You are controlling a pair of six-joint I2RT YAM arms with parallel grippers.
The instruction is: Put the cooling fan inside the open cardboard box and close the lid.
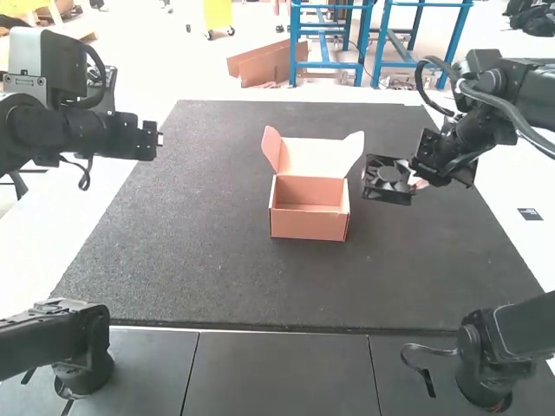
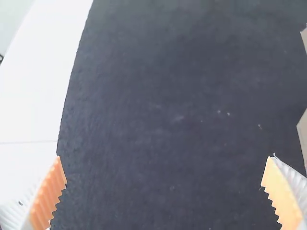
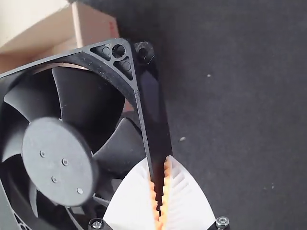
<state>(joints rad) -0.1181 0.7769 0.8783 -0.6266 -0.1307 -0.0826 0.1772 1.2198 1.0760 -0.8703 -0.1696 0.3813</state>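
Observation:
The open cardboard box (image 1: pixel 310 206) stands at the middle of the black mat, its lid (image 1: pixel 314 152) raised at the back. A black square cooling fan (image 1: pixel 387 180) hangs in the air just right of the box, level with its top edge. My right gripper (image 1: pixel 420 180) is shut on the fan's frame; in the right wrist view the orange pads (image 3: pixel 160 201) clamp the fan's rim (image 3: pixel 152 120), with the box (image 3: pixel 57 38) behind the fan. My left gripper (image 1: pixel 153 139) hovers over the mat's left edge, and its fingers (image 2: pixel 44 196) stand wide open with nothing between them.
The black mat (image 1: pixel 217 260) covers most of the white table (image 1: pixel 35 243). In the left wrist view, the mat's edge and white table (image 2: pixel 33 96) lie below the gripper. Arm bases sit at the front corners.

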